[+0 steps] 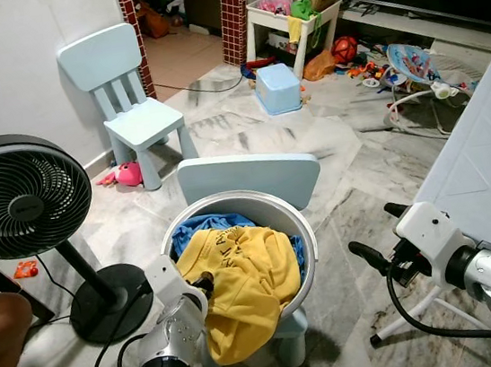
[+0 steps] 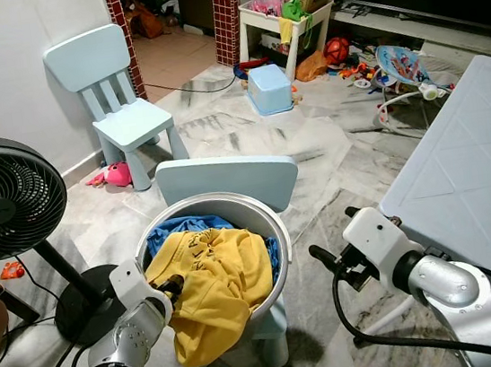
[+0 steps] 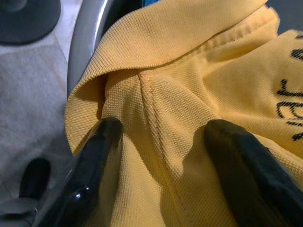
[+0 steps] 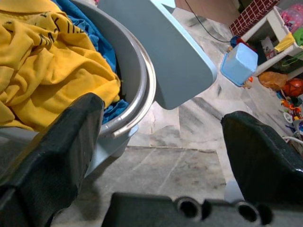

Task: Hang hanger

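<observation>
Left gripper [image 2: 174,287] is down at the near rim of the grey basin [image 2: 269,226], its black fingers open over the yellow shirt [image 2: 214,287] that spills over the edge. Blue cloth [image 2: 175,232] lies beneath. The basin sits on a pale blue chair [image 2: 227,179]. Right gripper [image 2: 332,258] hovers beside it, apart. A black fan [image 2: 3,197] stands at left.

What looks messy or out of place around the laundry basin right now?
The yellow shirt spills over the basin's front rim and hangs down, with the open left tool over its fabric. Toys lie scattered across the floor farther back.
</observation>
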You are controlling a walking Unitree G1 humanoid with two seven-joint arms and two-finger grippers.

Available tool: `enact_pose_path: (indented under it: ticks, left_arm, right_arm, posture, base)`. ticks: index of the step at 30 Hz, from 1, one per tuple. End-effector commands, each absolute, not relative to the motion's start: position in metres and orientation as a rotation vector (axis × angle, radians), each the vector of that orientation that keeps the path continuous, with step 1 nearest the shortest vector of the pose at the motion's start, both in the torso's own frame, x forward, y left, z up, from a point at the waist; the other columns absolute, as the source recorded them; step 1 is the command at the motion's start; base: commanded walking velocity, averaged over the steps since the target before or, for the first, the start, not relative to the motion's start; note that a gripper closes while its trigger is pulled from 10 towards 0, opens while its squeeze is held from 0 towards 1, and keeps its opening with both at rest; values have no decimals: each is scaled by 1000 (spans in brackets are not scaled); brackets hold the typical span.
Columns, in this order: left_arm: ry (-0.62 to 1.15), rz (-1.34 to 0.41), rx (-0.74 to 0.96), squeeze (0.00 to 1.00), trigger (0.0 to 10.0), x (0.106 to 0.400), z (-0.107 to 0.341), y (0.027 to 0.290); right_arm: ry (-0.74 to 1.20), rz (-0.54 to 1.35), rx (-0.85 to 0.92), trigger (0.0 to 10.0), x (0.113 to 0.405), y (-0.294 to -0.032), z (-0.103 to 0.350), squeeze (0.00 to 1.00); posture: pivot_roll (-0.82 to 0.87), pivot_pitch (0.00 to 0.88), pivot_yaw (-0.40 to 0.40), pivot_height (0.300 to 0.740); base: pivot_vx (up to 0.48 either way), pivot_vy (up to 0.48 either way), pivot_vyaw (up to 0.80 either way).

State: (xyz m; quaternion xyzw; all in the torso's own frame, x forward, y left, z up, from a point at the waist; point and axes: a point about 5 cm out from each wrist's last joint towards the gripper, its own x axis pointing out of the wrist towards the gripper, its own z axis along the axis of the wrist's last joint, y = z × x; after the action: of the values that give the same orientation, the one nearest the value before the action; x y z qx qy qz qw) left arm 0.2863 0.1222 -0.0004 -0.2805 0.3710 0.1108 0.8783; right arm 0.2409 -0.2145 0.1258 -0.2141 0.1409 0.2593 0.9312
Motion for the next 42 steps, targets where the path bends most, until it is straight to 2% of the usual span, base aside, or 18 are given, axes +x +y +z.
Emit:
enact_pose_path:
  ticks: [1, 34, 42]
  left_arm:
    - [799, 224, -601, 0, 0, 284, -4, 120]
    - [785, 195, -601, 0, 0, 290, -6, 118]
    - [753, 177, -587, 0, 0, 296, -2, 118]
  right_arm:
    - [289, 520, -458, 10000, 239, -219, 130, 0]
    - [269, 539, -457, 10000, 247, -214, 130, 0]
    - [264, 708, -380, 10000, 238, -202, 136, 0]
  posture:
    - [-334, 64, -75, 740]
    - [-319, 26, -70, 740]
    - [-316, 15, -62, 740]
  base:
    - [0, 0, 0]
    - [0, 0, 0]
    - [0, 0, 0]
